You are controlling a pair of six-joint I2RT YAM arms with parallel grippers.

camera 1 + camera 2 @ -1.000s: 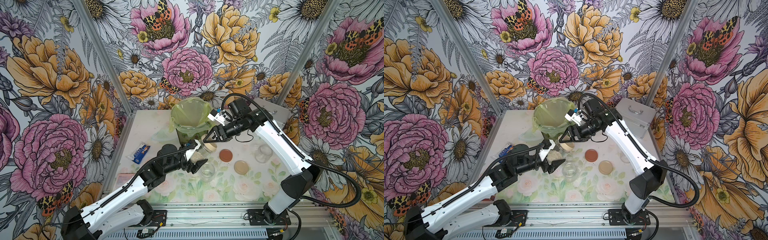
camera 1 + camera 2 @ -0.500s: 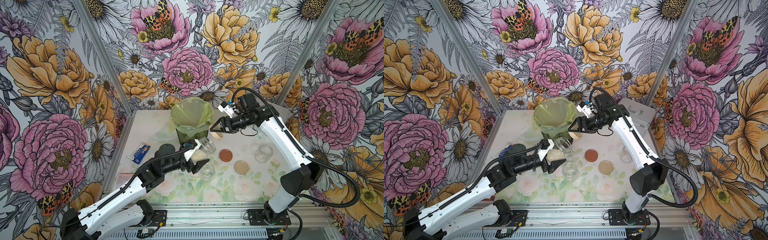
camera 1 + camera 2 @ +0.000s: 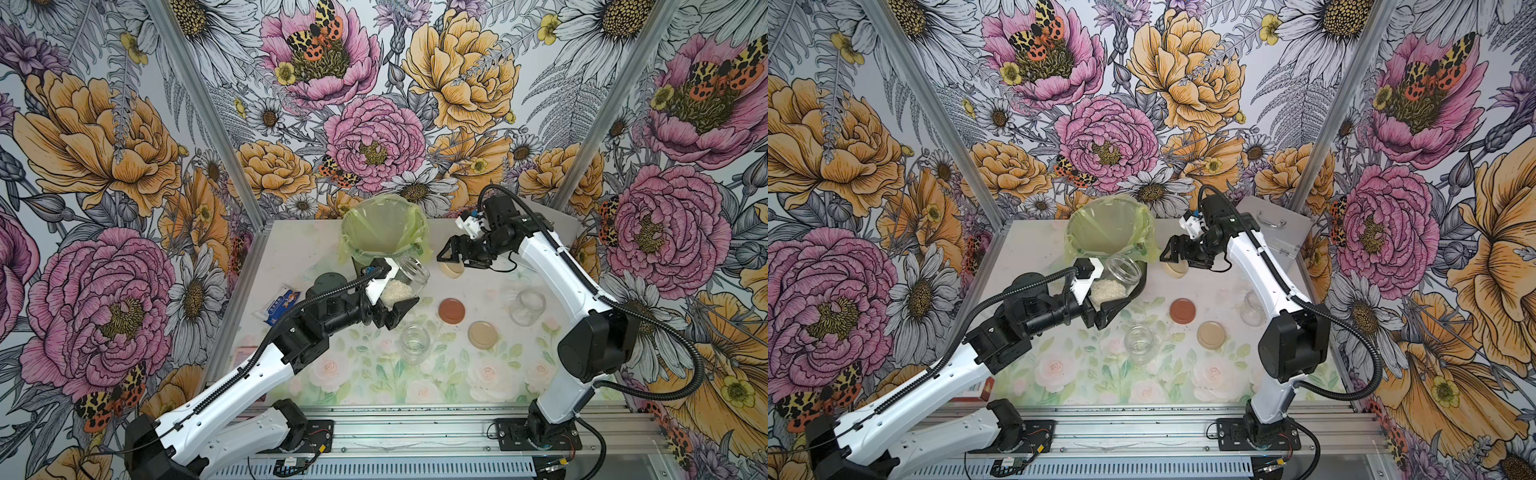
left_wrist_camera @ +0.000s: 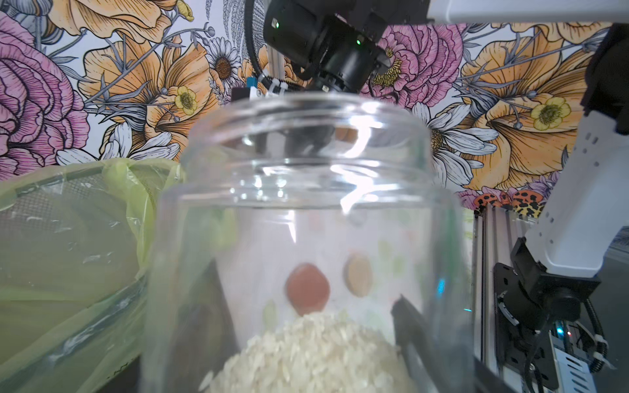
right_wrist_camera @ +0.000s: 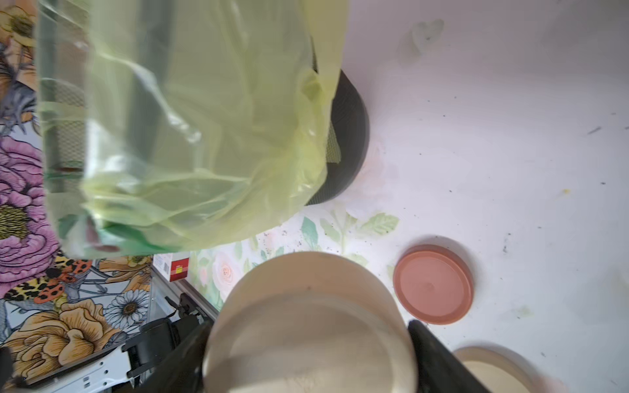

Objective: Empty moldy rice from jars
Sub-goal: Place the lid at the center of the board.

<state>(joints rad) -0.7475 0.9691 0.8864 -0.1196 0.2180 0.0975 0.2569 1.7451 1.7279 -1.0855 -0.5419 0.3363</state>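
The left gripper (image 3: 384, 291) is clamped on a squat clear glass jar (image 3: 409, 272), tilted with its open mouth raised; the off-white moldy rice (image 3: 397, 291) lies heaped at its low end. The mouth is beside the dark bin lined with a yellow-green bag (image 3: 353, 226), seemingly not over the opening. Tipping here would likely scatter grains on the white table (image 3: 299, 249), and smooth glass could twist in the jaws. The right gripper (image 3: 453, 261) pinches a round beige lid (image 5: 306, 323) near the bin, which could roll if dropped. The left arm reaches forward, forearm rising; the right arm arches over, wrist angled down
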